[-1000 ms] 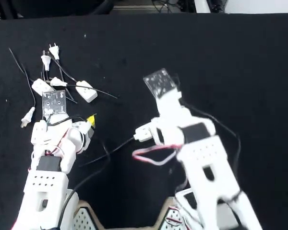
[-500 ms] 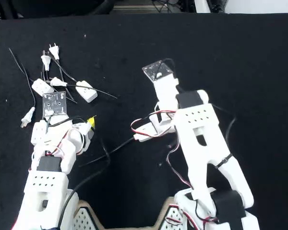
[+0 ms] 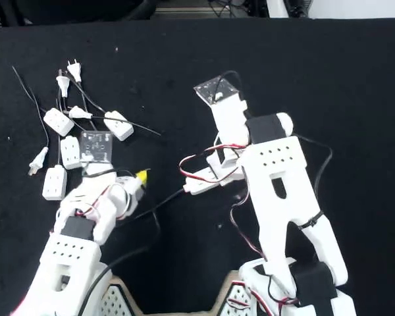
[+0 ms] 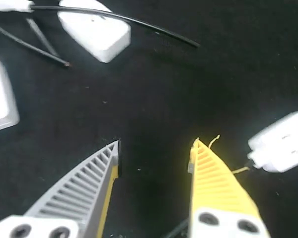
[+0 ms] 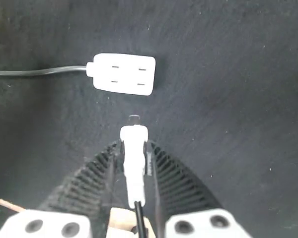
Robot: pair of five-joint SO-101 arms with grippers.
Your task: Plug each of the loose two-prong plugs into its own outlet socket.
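In the right wrist view my right gripper is shut on a white two-prong plug. Its prongs point at a white outlet socket with a black cord, a short gap away. The same socket lies under the right arm in the high view. My left gripper stands open over bare cloth, one finger grey and one yellow, with that socket off to the yellow finger's side. The yellow fingertip shows in the high view. Loose plugs and several sockets lie at the far left.
The table is covered in black cloth. Thin black cords trail among the sockets at the left. Two more sockets lie close to the left arm. Red and white wires loop beside the right arm.
The left arm has swung right and drawn back, uncovering two sockets at the left. The right arm has barely moved, holding the plug just short of the cord-fed socket.
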